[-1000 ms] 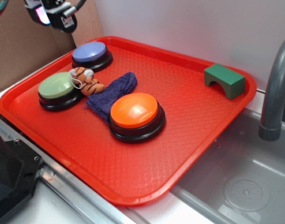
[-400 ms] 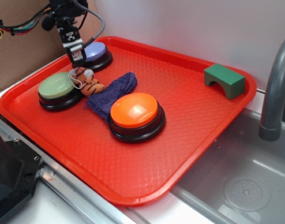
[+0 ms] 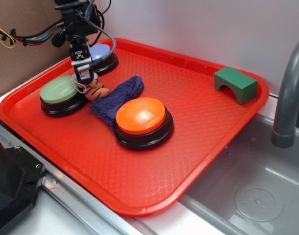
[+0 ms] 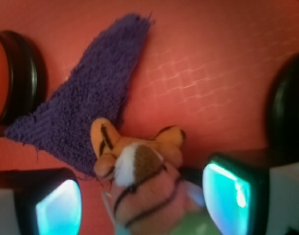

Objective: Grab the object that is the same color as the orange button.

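Beside the green button (image 3: 60, 91), parted jaws straddle the plush tiger (image 4: 139, 181), not yet closed on it.

Even, bright light with soft shadows and glossy button glare outside; the wrist view is blurred close-up.

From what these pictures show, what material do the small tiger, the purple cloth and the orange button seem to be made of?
The small tiger looks like soft plush fabric: fuzzy surface, stitched black stripes. The purple cloth seems to be terry towel, with a looped, matte pile and a frayed edge. The orange button appears to be hard plastic: a glossy dome with a highlight, on a black base.
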